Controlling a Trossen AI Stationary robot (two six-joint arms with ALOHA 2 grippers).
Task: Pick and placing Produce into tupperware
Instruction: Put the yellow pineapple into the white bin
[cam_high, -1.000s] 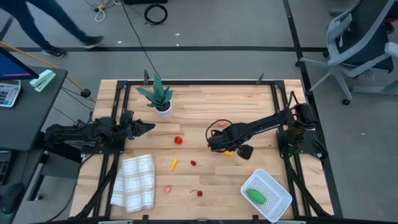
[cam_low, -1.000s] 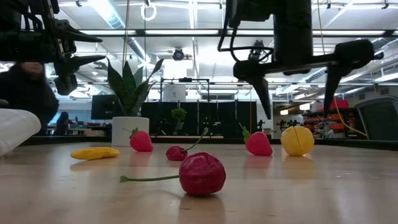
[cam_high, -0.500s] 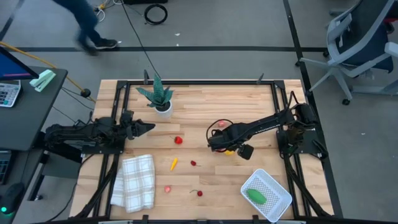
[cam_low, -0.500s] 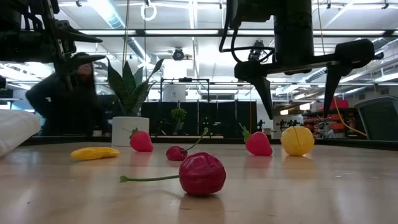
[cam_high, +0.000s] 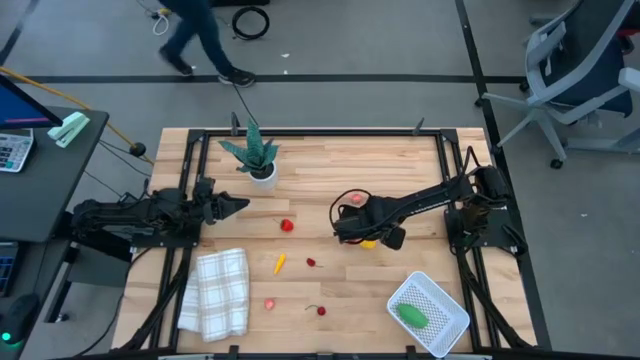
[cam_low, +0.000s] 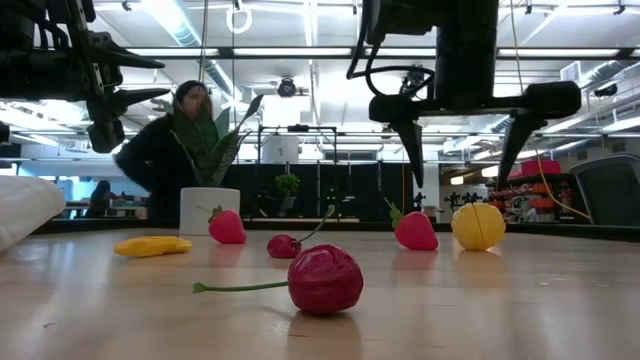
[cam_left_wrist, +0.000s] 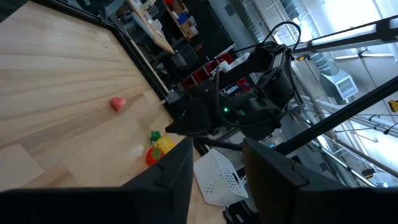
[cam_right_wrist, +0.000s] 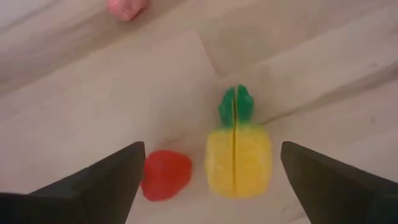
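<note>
Produce on the table: eight loose pieces show from above. These are a yellow pineapple (cam_right_wrist: 239, 155) with a green top, a red piece (cam_right_wrist: 165, 175) just beside it, a pink piece (cam_high: 355, 199), a red piece (cam_high: 287, 225), a thin orange piece (cam_high: 279, 263), a small cherry (cam_high: 310, 263), a pink piece (cam_high: 269, 303) and a stemmed cherry (cam_low: 324, 279) at the near edge.
Produce in the tupperware: one green oblong piece (cam_high: 412, 315).
Tupperware: one white mesh-patterned container (cam_high: 446, 320), at the near right corner of the table.
Other things: one spiky plant in a white pot (cam_high: 254, 155) at the far left; one folded white checked cloth (cam_high: 217, 292) at the near left.
Surface: pale wooden table (cam_high: 330, 160) in a black frame.
Room: grey floor, an office chair (cam_high: 580, 65) at the far right, one person (cam_high: 205, 40) walking past the far side; ceiling strip lights in the low view.
Right gripper (cam_right_wrist: 214, 180): over the table's middle right, jaws wide apart, straddling the yellow pineapple and the red piece beside it, holding nothing.
Left gripper (cam_high: 238, 206): at the left edge, raised, jaws partly apart, holding nothing.
</note>
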